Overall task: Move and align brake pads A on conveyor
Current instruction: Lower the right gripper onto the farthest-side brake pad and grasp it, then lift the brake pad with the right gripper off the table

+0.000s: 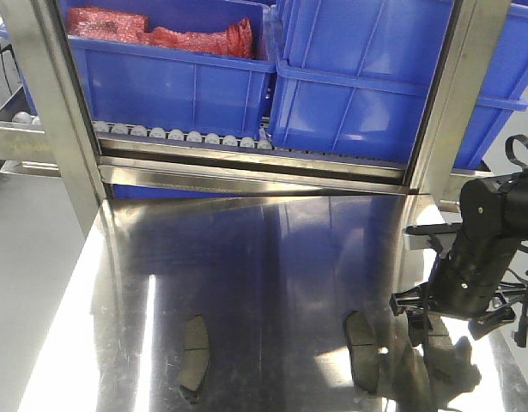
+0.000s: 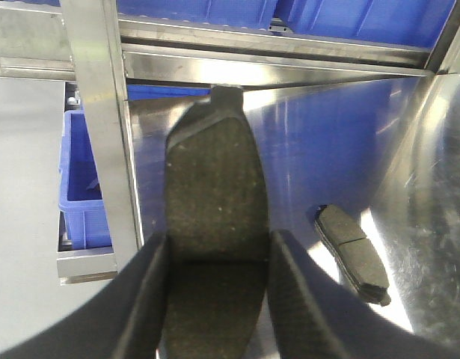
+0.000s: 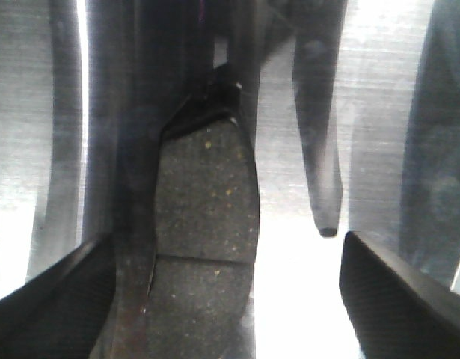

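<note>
- Exterior front-facing view: two brake pads flat on the steel tabletop (image 1: 264,257), well apart: left pad (image 1: 195,348) and middle pad (image 1: 362,359), both lengthwise toward the back.
- Right arm (image 1: 478,257) at the table's right edge, right gripper (image 1: 422,330) pointing down close over the steel. Dark patch beneath it too mixed with reflection to call.
- Row of steel rollers (image 1: 178,135) behind the table, blue bins (image 1: 367,77) on them, red mesh bags (image 1: 160,34) in the left bin, steel posts (image 1: 53,112) either side. Glare streaks across the tabletop.
- Left wrist view: left gripper (image 2: 218,243) closed onto a held pad (image 2: 215,194), fingers (image 2: 140,299) pressed to both long edges of its near half, tab end pointing away, carried clear above the table.
- Left pad (image 2: 351,250) again, lying on the steel to the right. Lower blue bin (image 2: 84,194) beyond the post, seen only here.
- Right wrist view: right gripper (image 3: 233,299) spread wide, gripping nothing, fingers (image 3: 405,299) in the bottom corners.
- Right pad (image 3: 207,224) flat on the steel between them, nearer the finger at picture left, groove crosswise. Contact with that finger not readable.
</note>
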Controlling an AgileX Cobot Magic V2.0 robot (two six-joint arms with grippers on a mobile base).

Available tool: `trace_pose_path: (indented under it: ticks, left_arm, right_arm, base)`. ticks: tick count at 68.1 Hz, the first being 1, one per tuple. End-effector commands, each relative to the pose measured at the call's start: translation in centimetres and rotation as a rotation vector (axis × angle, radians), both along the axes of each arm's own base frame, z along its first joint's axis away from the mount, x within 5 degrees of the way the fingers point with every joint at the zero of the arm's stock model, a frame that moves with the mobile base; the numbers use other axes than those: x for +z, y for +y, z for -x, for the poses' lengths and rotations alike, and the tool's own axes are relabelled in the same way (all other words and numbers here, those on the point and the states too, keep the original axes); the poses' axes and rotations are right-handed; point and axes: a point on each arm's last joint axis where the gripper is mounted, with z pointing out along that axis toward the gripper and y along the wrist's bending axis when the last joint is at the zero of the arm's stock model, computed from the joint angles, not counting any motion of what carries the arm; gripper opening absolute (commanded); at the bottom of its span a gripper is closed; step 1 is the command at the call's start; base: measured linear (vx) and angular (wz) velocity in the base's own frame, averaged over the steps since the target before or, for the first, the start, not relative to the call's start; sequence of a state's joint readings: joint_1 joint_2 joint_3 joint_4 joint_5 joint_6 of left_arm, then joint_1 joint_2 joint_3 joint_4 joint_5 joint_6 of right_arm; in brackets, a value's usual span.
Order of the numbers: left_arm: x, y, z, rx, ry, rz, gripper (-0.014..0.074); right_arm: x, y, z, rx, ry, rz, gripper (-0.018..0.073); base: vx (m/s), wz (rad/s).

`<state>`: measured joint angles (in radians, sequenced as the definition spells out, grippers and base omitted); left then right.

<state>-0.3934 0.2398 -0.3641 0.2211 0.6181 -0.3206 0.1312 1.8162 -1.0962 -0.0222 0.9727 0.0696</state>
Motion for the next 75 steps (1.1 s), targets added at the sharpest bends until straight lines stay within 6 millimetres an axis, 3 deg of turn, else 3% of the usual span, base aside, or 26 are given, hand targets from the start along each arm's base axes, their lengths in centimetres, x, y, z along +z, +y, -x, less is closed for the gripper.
trace_pose_path:
  ticks: [1, 20, 31, 40, 51, 64, 75]
  left_arm:
    - [1.7, -0.2, -0.2, -0.016, -0.110, 0.028, -0.0006]
    - [1.7, -0.2, -0.2, -0.016, -0.110, 0.028, -0.0006]
    - [1.7, -0.2, -0.2, -0.016, -0.110, 0.028, -0.0006]
    - [1.7, -0.2, -0.2, -0.016, -0.110, 0.028, -0.0006]
    - [1.7, -0.2, -0.2, -0.016, -0.110, 0.028, -0.0006]
    - [1.7, -0.2, -0.2, -0.016, -0.110, 0.028, -0.0006]
    - [1.7, -0.2, -0.2, -0.016, -0.110, 0.028, -0.0006]
  right_arm:
    - [1.9, 0.0, -0.5, 0.020, -0.083, -0.002, 0.0575]
    - [1.4, 0.0, -0.6, 0.020, -0.073, -0.004, 0.0575]
    - [1.4, 0.0, -0.6, 0.020, -0.073, -0.004, 0.0514]
    - [1.4, 0.1, -0.6, 0.009, -0.073, -0.007, 0.0335]
    - [1.3, 0.1, -0.7, -0.027, -0.079, -0.008, -0.0018]
    - [1.4, 0.0, -0.6, -0.028, -0.075, -0.007, -0.0013]
    - [3.3, 0.0, -0.3, -0.026, -0.141, -0.014, -0.0012]
  base:
    - [0.00, 0.00]
    - [0.00, 0.00]
    - [0.00, 0.00]
    - [0.00, 0.00]
    - [0.00, 0.00]
    - [0.00, 0.00]
    - [0.00, 0.00]
